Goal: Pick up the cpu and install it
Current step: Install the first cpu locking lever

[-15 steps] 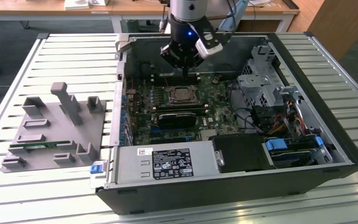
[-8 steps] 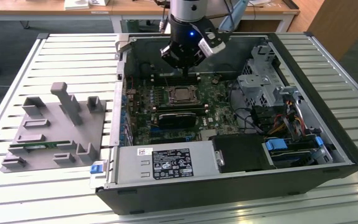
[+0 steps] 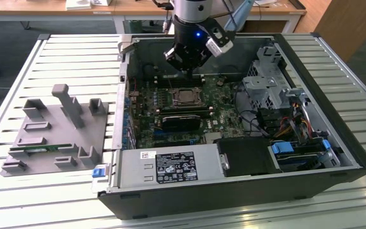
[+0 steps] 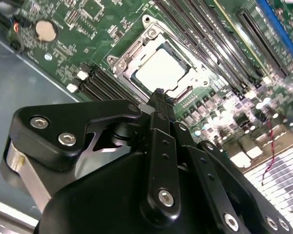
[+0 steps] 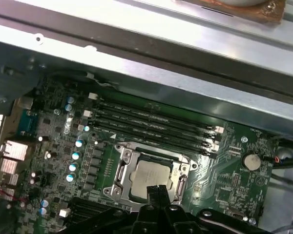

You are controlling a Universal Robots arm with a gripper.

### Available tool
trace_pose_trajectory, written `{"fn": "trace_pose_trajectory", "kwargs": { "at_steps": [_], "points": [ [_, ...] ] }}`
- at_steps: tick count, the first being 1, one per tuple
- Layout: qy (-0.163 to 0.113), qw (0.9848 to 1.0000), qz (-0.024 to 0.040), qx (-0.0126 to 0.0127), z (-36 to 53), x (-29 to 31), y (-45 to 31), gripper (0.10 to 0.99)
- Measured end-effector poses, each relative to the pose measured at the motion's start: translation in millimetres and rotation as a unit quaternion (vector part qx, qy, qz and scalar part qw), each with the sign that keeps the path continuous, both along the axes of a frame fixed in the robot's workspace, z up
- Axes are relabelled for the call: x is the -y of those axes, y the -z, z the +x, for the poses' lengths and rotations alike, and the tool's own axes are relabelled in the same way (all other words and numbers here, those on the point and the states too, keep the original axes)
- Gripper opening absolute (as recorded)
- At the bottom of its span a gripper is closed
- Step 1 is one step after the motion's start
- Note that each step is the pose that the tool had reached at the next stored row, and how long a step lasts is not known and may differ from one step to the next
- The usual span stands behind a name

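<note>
The cpu [image 3: 184,97] is a small square chip with a silver top. It lies flat in the metal-framed socket [image 5: 118,171] on the green motherboard inside the open computer case. Both wrist views show the cpu [image 4: 161,70] [image 5: 149,176] seated in that frame. My gripper [image 3: 187,71] hangs just above the board, a little behind the socket in the exterior view. Its black fingertips [image 5: 152,191] are pressed together with nothing between them, and in the second wrist view the gripper [image 4: 158,93] ends right at the socket's edge.
Empty memory slots [image 5: 156,124] run beside the socket, and a black block [image 3: 179,121] sits on its near side. The case walls [image 3: 127,71], drive cage [image 3: 269,81] and power supply [image 3: 170,167] ring the board. A grey fixture [image 3: 55,138] with a green memory stick [image 3: 40,148] stands at the exterior view's left.
</note>
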State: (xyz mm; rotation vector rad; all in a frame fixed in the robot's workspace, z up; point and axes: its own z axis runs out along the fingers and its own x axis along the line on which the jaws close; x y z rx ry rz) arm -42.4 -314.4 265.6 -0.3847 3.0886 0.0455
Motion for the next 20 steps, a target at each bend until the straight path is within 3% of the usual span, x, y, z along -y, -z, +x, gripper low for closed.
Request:
{"fn": "trace_pose_trajectory", "kwargs": {
  "at_steps": [6,11,14,20],
  "points": [
    [-0.044,0.999,0.0,0.0,-0.2,0.0,0.3,0.106],
    [-0.085,0.9963,0.0,0.0,-0.5,0.0,0.7,0.106],
    [-0.08,0.9968,0.0,0.0,-3.2,-0.1,1.2,0.106],
    [-0.03,0.9996,0.0,0.0,-3.4,0.0,2.3,0.106]
  ]
}}
